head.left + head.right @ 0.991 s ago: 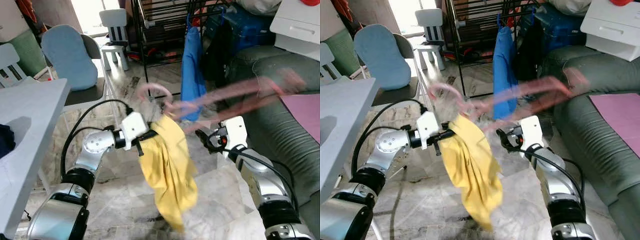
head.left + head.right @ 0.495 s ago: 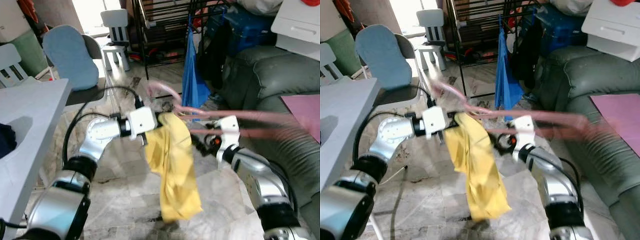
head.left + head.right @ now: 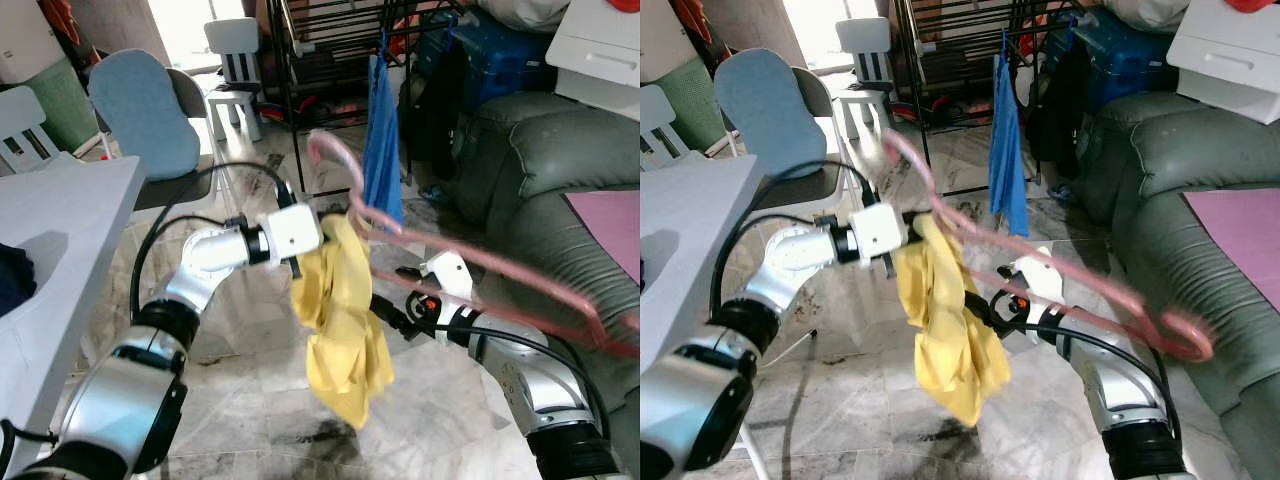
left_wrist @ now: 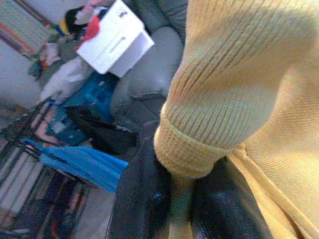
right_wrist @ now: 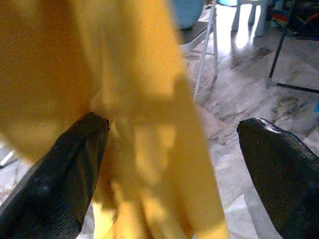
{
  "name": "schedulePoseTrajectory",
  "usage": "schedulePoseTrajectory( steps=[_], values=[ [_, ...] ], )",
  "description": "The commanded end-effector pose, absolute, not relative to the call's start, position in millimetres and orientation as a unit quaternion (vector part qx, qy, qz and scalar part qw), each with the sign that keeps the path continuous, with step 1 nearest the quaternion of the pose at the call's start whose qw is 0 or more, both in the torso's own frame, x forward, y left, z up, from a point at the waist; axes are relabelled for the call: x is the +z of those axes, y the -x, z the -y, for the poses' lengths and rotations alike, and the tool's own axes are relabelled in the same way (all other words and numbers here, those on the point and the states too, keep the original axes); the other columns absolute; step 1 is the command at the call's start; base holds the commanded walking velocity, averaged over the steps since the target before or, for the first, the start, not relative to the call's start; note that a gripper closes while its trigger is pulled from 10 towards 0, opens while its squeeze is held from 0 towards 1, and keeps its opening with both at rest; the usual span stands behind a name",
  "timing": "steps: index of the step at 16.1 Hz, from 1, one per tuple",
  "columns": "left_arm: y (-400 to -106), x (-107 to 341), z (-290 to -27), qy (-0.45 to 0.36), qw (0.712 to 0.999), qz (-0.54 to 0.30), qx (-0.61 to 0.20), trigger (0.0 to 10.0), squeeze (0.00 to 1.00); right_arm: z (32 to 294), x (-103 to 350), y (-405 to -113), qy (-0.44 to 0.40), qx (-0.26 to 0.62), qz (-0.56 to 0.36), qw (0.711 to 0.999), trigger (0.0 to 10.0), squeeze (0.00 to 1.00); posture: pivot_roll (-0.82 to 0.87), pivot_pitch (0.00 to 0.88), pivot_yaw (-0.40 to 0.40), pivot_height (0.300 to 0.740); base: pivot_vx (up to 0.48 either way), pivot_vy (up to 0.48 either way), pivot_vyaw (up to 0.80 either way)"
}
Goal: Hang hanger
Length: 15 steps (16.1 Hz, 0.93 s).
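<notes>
1. A robot stands on a marble floor in a cluttered room, both silver arms raised in front of it.
2. The left pincer is clenched on a yellow knitted garment; its wrist view shows the two black fingers pinching a ribbed cuff or hem.
3. The garment droops from that grip and hangs down between the two arms, clear of the floor.
4. A pink hanger is threaded through the top of the garment. Its hook rises just above the left pincer, and its long arm slants down toward the sofa on the robot's right. It is blurred, so it looks to be moving.
5. The right pincer is released, its fingers spread wide with yellow cloth between them, not gripped.
6. Behind, a black clothes rack stands well apart from the hanger's hook, with a blue garment already hanging on it.
7. Judged progress: the garment seems partly on the hanger, but hanging has not begun. Left to do is steadying the hanger, reaching the rack and hooking it on a rail.
</notes>
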<state>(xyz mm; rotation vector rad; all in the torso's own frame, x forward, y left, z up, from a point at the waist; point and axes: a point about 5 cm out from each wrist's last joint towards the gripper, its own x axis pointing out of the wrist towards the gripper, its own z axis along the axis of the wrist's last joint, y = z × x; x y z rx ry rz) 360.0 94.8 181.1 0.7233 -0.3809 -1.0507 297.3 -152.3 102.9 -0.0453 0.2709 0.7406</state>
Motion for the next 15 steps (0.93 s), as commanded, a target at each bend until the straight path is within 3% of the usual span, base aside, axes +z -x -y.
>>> schedulePoseTrajectory(
  steps=[1, 7, 11, 15],
  values=[
    [-366, 196, -100, -0.342, 0.793, 0.194, -0.465, 0.0, 0.00, 144, 107, -296, 0.028, 0.379, -0.123, 0.917, 10.0, 0.00, -0.22, 0.000, 0.114, 0.740, 0.000, 0.000, 0.00],
    [-368, 200, -101, -0.330, 0.801, 0.194, -0.461, 0.0, 0.00, 142, 105, -298, 0.038, 0.371, -0.125, 0.919, 10.0, 0.00, -0.22, 0.000, 0.114, 0.740, 0.000, 0.000, 0.00],
    [-368, 229, -98, -0.297, 0.796, 0.243, -0.467, 0.0, 0.00, 156, 102, -313, 0.047, 0.298, -0.128, 0.945, 10.0, 0.00, -0.21, 0.000, 0.113, 0.740, 0.000, 0.000, 0.00],
    [-369, 258, -99, -0.267, 0.799, 0.283, -0.458, 0.0, 0.00, 157, 94, -315, 0.047, 0.279, -0.139, 0.949, 10.0, 0.00, -0.21, 0.000, 0.105, 0.740, 0.000, 0.000, 0.00]
  ],
)
